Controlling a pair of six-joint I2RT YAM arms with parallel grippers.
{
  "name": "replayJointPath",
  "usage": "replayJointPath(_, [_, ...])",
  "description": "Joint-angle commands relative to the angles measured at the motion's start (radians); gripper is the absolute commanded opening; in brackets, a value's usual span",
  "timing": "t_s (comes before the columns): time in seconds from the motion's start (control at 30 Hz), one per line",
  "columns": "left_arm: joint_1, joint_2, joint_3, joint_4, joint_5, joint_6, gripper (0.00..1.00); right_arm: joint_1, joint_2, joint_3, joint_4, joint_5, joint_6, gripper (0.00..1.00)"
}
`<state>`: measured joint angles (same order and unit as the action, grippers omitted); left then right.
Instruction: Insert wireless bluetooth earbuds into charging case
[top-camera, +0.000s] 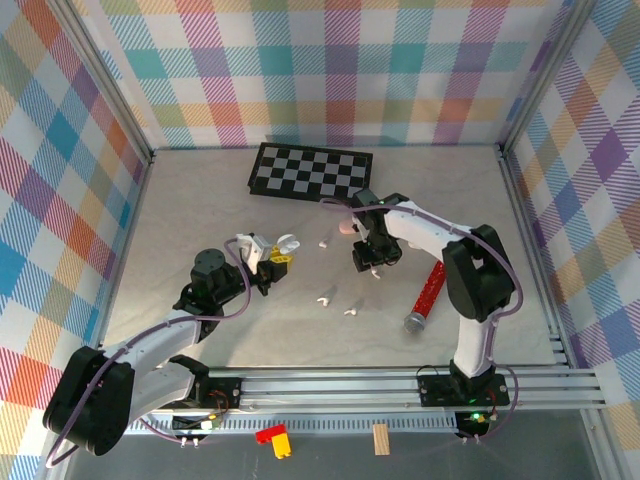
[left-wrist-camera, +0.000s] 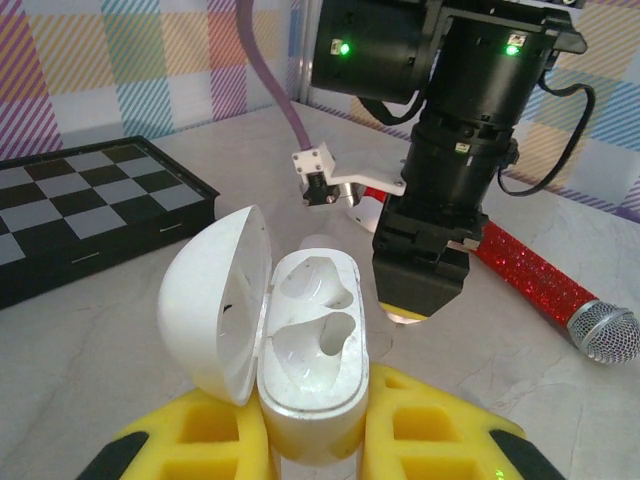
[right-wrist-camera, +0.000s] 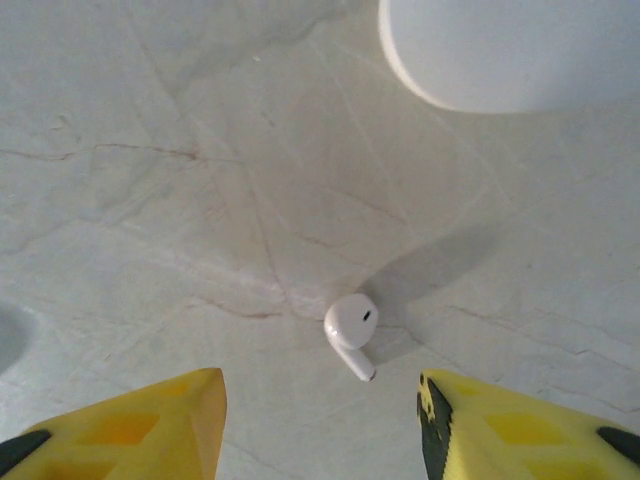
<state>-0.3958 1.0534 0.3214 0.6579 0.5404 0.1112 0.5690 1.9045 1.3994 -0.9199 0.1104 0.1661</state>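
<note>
1. Left fingers (left-wrist-camera: 200, 435): closed on the base of the charging case (left-wrist-camera: 310, 350), which is held off the table (top-camera: 200, 200). The lid is swung open to the left and both sockets are empty.
2. Middle: at least two loose white earbuds (top-camera: 325, 300) lie on the table in front of centre, well apart from the case.
3. Right fingers (right-wrist-camera: 140, 425): spread apart and holding nothing. They straddle one white earbud (right-wrist-camera: 352, 330) lying flat on the table, stem pointing lower right, with no contact on either side.
4. Far right: a red glitter microphone (top-camera: 428, 295) lies just beside the right arm. It's not part of the job.
5. Handling, my read: the bud is tiny, light, hard glossy plastic, so it's slippery and likely to skid or pop out if pinched off-centre. Grip across the rounded head and leave the stem free to drop into a socket. The case is rigid. Its hinged lid looks like the weak point, so don't knock it.
6. View differences:
   - The left wrist view shows the socket interiors and the right arm poised nose-down just beyond the case. From the top view, the sockets are too small to read.
   - The right wrist view gives the bud's orientation, plus a white rounded object (right-wrist-camera: 510, 50) at the top edge. It may be another case, I can't tell.
   - The top view gives the overall layout, with the chessboard (top-camera: 310, 172) at the back.
</note>
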Motion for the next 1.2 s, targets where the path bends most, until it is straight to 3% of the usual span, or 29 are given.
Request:
replayJointPath(0.0, [0.008, -0.018, 0.001, 0.033, 0.017, -0.009, 0.00, 0.003, 0.044, 0.052, -0.105, 0.049, -0.032, 0.52])
replayJointPath(0.53, [0.008, 0.007, 0.011, 0.016, 0.026, 0.005, 0.00, 0.038, 0.226, 0.229, -0.266, 0.095, -0.093, 0.42])
replayJointPath(0.8, [0.009, 0.014, 0.011, 0.018, 0.032, 0.005, 0.00, 0.038, 0.257, 0.243, -0.266, 0.113, -0.100, 0.33])
replayJointPath(1.17, [0.009, 0.002, 0.012, 0.003, 0.036, 0.007, 0.00, 0.038, 0.274, 0.250, -0.241, 0.112, -0.098, 0.32])
